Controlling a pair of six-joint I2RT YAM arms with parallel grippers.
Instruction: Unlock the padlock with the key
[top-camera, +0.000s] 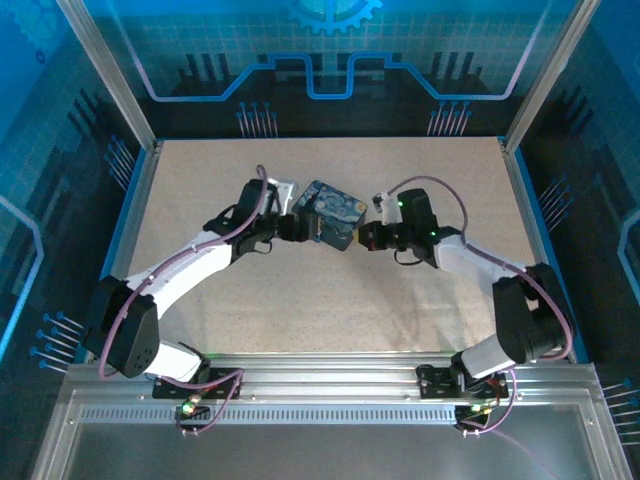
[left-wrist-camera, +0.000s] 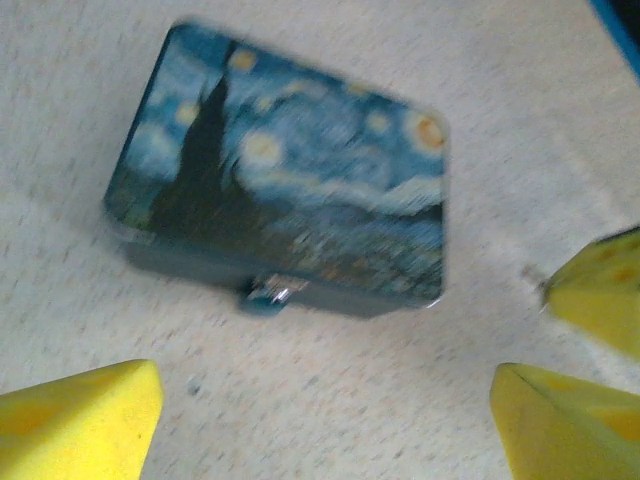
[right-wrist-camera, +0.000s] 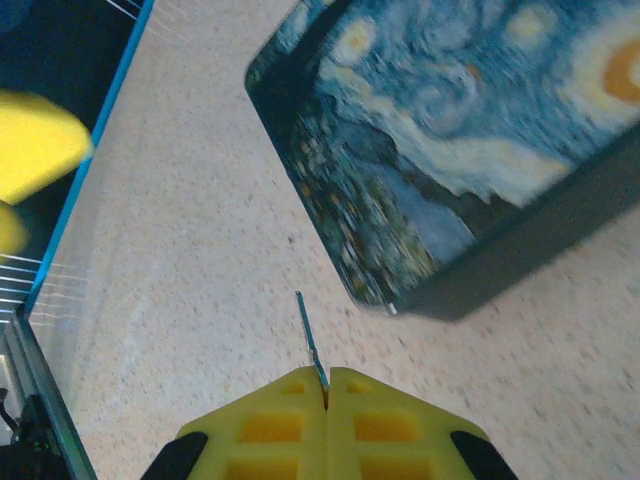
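Note:
The padlock (left-wrist-camera: 268, 292) is a tiny dark lock with a silvery glint, hanging at the near edge of the dark blue swirl-painted tin (left-wrist-camera: 290, 170). My left gripper (left-wrist-camera: 325, 390) is open, its yellow fingers (left-wrist-camera: 80, 420) spread wide just short of the padlock with nothing between them. My right gripper (right-wrist-camera: 327, 385) is shut on the key (right-wrist-camera: 310, 340), a thin sliver sticking out ahead of the fingertips. The key's tip points over bare table, right of the tin (right-wrist-camera: 450, 130). From above, the left gripper (top-camera: 290, 226) and the right gripper (top-camera: 365, 236) flank the tin (top-camera: 330, 214).
The tin lies mid-table on the speckled beige table top (top-camera: 330, 300). The right gripper's yellow fingers (left-wrist-camera: 600, 290) show at the right of the left wrist view. A blue rim (top-camera: 128, 215) and metal frame posts border the table.

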